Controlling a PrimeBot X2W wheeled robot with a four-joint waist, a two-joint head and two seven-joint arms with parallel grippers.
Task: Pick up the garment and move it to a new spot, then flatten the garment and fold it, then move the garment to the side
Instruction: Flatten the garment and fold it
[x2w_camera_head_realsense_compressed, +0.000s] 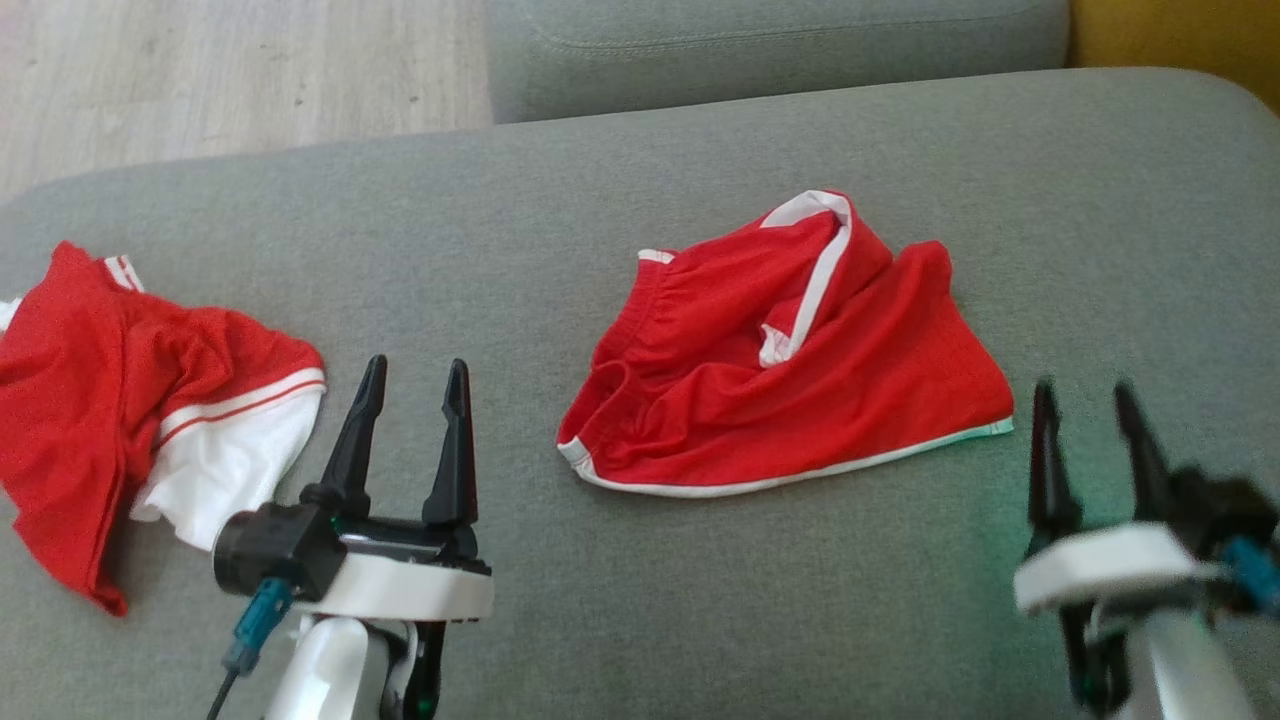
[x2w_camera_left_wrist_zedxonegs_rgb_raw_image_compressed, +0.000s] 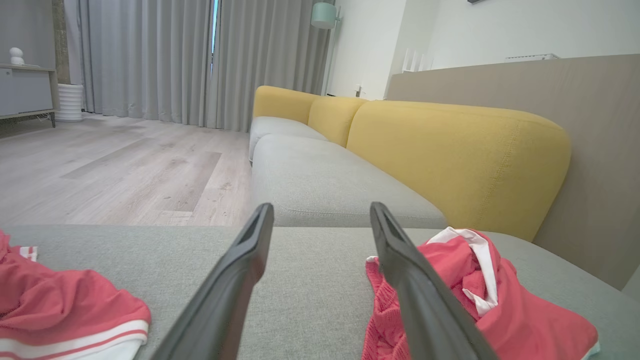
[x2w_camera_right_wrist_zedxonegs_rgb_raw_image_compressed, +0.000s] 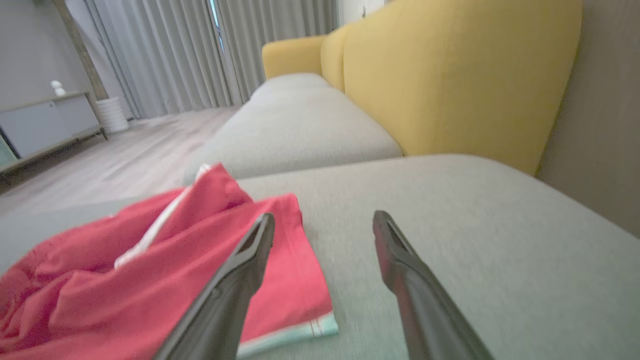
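Note:
Red shorts with white trim, the garment (x2w_camera_head_realsense_compressed: 790, 350), lie crumpled in the middle of the grey sofa cushion (x2w_camera_head_realsense_compressed: 640, 190). The same garment (x2w_camera_left_wrist_zedxonegs_rgb_raw_image_compressed: 480, 300) shows at the lower right of the left wrist view, and the garment (x2w_camera_right_wrist_zedxonegs_rgb_raw_image_compressed: 150, 280) fills the lower left of the right wrist view. My left gripper (x2w_camera_head_realsense_compressed: 415, 385) stands open to the left of it, holding nothing. Open too, my right gripper (x2w_camera_head_realsense_compressed: 1085, 400) sits just right of the garment's lower right corner, apart from the cloth and blurred.
A second red and white garment (x2w_camera_head_realsense_compressed: 130, 400) lies bunched at the cushion's left end. Yellow backrests (x2w_camera_left_wrist_zedxonegs_rgb_raw_image_compressed: 450, 145) rise at the far right side. Another grey seat cushion (x2w_camera_head_realsense_compressed: 770, 50) and wood floor (x2w_camera_head_realsense_compressed: 230, 70) lie beyond the far edge.

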